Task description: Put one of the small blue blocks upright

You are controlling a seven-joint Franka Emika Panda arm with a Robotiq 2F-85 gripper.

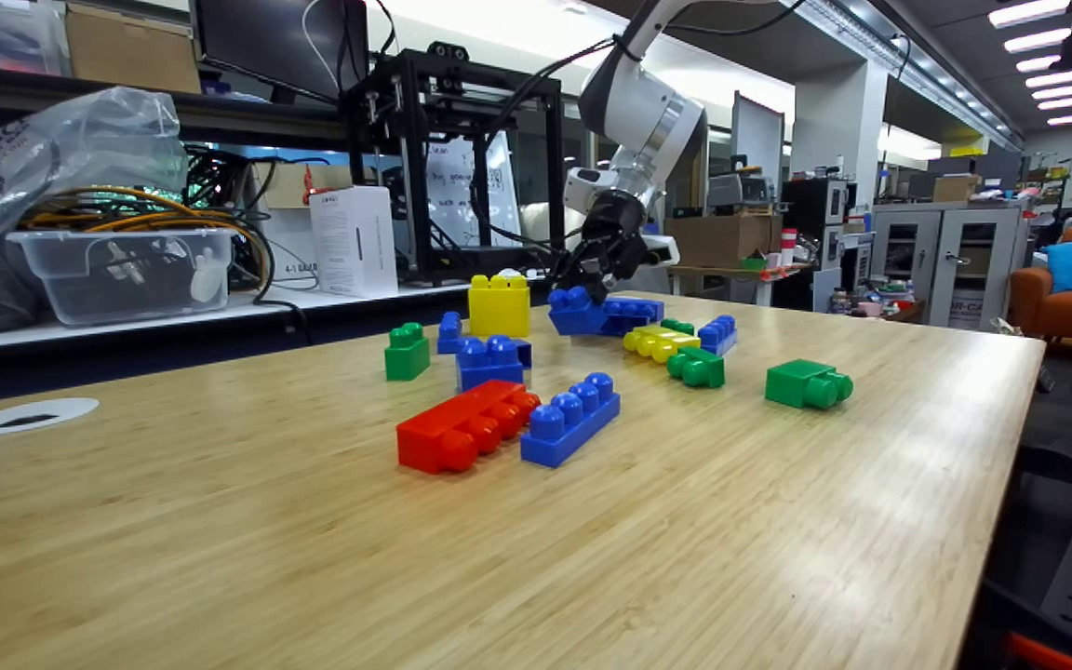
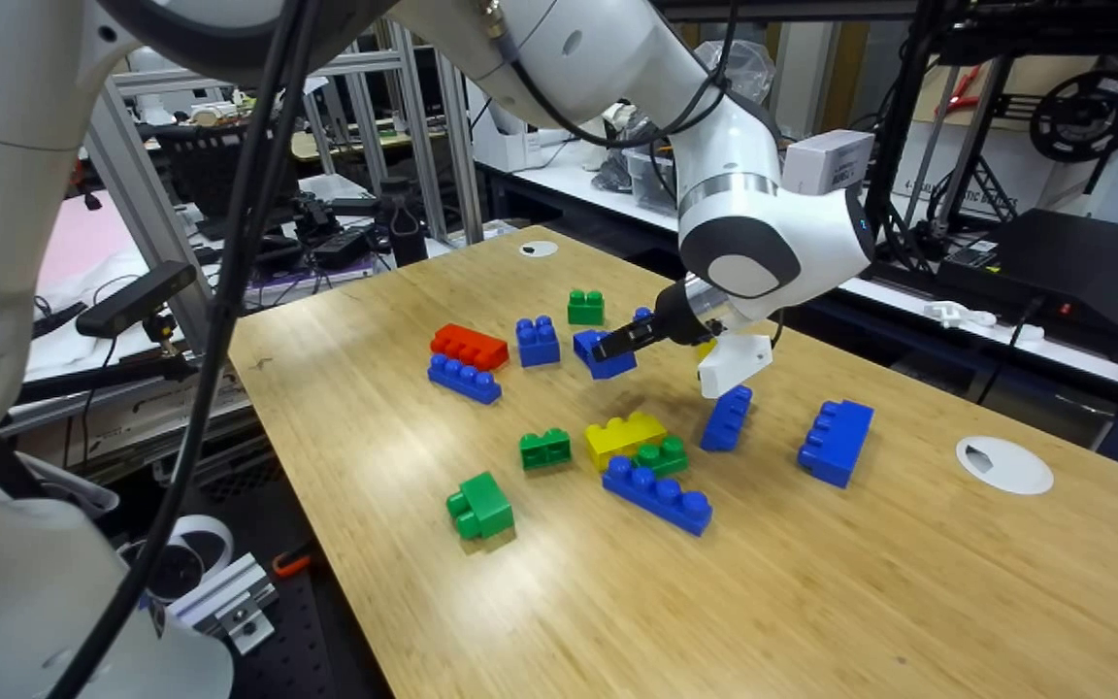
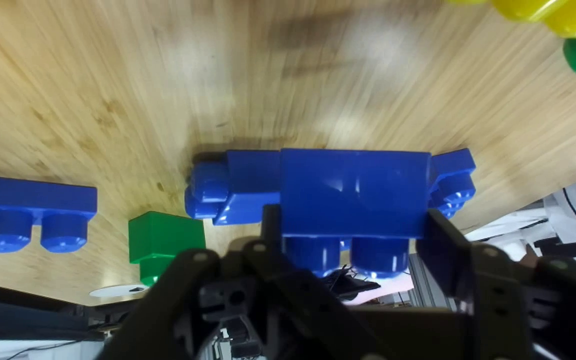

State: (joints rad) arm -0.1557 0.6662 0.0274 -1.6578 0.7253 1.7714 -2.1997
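One small blue brick is in the gripper, and so I judge the task about halfway: the picking up looks done, the setting upright is not. The jaws are closed on two opposite ends of this brick, apart only by its width. It is past the red brick, with another blue brick between the two, and it leans, its studs pointing up but to one side. It seems a little above the tabletop; whether its lower edge touches, I cannot tell. What is left, I think, is to make it level, lower it and release it. The arm arches high, its wrist farther from the red brick than the held one, bent so that the gripper points slantwise down, toward the red brick.
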